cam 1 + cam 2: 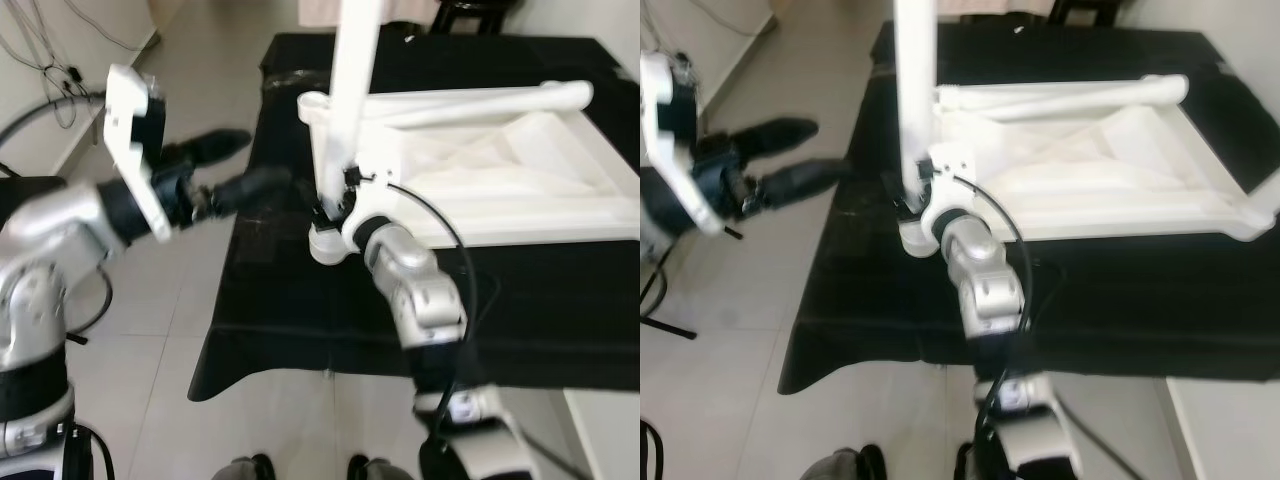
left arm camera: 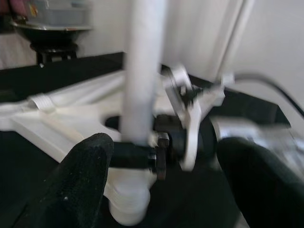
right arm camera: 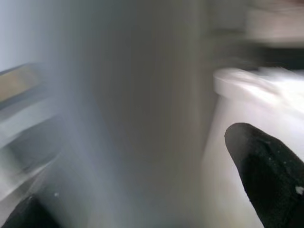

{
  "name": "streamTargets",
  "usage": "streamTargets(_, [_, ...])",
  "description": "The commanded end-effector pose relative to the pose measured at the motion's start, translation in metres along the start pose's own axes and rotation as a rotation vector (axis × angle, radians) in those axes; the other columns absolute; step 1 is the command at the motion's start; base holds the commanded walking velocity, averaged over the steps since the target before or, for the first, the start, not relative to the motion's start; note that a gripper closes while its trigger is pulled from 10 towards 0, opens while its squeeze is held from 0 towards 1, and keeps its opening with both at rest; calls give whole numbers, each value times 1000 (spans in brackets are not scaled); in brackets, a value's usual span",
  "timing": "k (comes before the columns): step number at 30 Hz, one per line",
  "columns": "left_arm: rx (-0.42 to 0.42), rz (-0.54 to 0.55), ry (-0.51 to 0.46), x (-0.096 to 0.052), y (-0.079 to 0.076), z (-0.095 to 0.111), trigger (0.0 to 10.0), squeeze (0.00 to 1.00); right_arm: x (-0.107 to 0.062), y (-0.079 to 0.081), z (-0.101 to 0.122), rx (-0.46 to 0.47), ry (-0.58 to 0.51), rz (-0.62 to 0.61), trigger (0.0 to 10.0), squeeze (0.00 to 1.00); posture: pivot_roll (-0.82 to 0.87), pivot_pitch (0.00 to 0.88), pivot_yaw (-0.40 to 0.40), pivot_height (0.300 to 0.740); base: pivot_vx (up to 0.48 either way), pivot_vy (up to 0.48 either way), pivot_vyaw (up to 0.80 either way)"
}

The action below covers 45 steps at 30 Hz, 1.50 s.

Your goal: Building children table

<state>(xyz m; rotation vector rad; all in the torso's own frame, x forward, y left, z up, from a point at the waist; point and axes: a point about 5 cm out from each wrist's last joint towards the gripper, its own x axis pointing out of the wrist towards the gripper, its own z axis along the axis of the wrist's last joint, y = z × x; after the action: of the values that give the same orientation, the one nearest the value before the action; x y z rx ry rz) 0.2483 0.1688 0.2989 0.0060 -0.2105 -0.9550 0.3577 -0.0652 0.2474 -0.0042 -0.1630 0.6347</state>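
white table leg (image 1: 350, 90) upright, tabletop (image 1: 500, 170) overturned

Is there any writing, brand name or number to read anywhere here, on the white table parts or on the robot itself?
None can be read.
White table leg: plain, no marks.
Upturned white table top: plain, no marks.
Right gripper, at the leg's base: no readable label.
Left gripper: no label.
Plastic box with a coloured patch in the left wrist view: too blurred to read.
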Motion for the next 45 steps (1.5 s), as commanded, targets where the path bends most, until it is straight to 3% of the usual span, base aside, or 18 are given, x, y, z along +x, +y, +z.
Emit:
streamTargets(1, [-5, -14, 7, -1, -7, -1, 10000, 0, 2, 9, -2, 2, -7, 106, 10000, 12, -93, 195, -35, 740, 0, 0, 0])
streamTargets(3, [-64, 15, 104, -7, -31, -41, 10000, 0, 3, 8, 0, -125, 53, 390, 10000, 0, -92, 196, -42, 740, 0, 0, 0])
streamTargets(6, [-64, 15, 104, -7, -31, -41, 10000, 0, 3, 8, 0, -125, 53, 390, 10000, 0, -92, 196, -42, 740, 0, 0, 0])
streamTargets(14, [-63, 144, 218, -19, -62, -87, 10000, 0, 17, -9, 5, -165, 148, 563, 10000, 0, -74, 209, -58, 740, 0, 0, 0])
streamTargets(15, [-36, 193, 249, -24, -63, -94, 10000, 0, 19, -11, 3, -155, 162, 561, 8471, 0, -73, 218, -57, 740, 0, 0, 0])
streamTargets(16, [-17, 245, 275, -30, -65, -101, 10000, 0, 20, -13, 1, -137, 172, 561, 4510, 0, -73, 221, -57, 740, 0, 0, 0])
streamTargets(18, [-6, 276, 292, -34, -67, -105, 10000, 0, 20, -14, 0, -124, 177, 561, 4510, 0, -72, 224, -57, 740, 0, 0, 0])
streamTargets(19, [12, 303, 304, -37, -70, -108, 10000, 0, 20, -15, -1, -109, 178, 560, 3294, 0, -70, 225, -58, 740, 0, 0, 0])
streamTargets(20, [36, 312, 311, -39, -73, -111, 10000, 0, 19, -17, -2, -95, 182, 567, 39, 0, -66, 229, -60, 740, 0, 0, 0])
streamTargets(29, [95, 501, 259, -54, -75, -118, 10000, 0, 5, -35, -11, -111, 225, 593, 0, 0, -65, 230, -53, 740, 0, 0, 0])
streamTargets(36, [147, 526, 220, -54, -79, -120, 10000, 0, -8, -52, -15, -110, 210, 448, 0, 0, -91, 219, -56, 740, 0, 0, 0])
streamTargets(37, [133, 522, 201, -54, -78, -121, 10000, 0, -22, -42, -44, -61, 224, 62, 0, 0, -108, 212, -51, 740, 0, 0, 0])
streamTargets(38, [133, 522, 201, -54, -78, -121, 10000, 0, -22, -42, -44, -61, 224, 62, 0, 0, -108, 212, -51, 740, 0, 0, 0])
streamTargets(39, [123, 519, 188, -54, -77, -122, 10000, 0, -49, -43, -59, -26, 255, -286, 0, 0, -108, 212, -51, 740, 0, 0, 0])
streamTargets(40, [123, 519, 188, -54, -77, -122, 10000, 0, -49, -43, -59, -26, 255, -286, 0, 0, -108, 212, -51, 740, 0, 0, 0])
streamTargets(41, [97, 524, 170, -54, -73, -123, 10000, 0, -74, -32, -74, -7, 300, -443, 0, 0, -117, 213, -16, 740, 0, 0, 0])
streamTargets(43, [97, 524, 170, -54, -73, -123, 10000, 0, -74, -32, -74, -7, 300, -443, 0, 0, -117, 213, -16, 740, 0, 0, 0])
streamTargets(45, [7, 508, 152, -52, -70, -126, 10000, 0, -80, -4, -83, -6, 323, -337, 0, 0, -133, 172, 8, 740, 0, 0, 0])
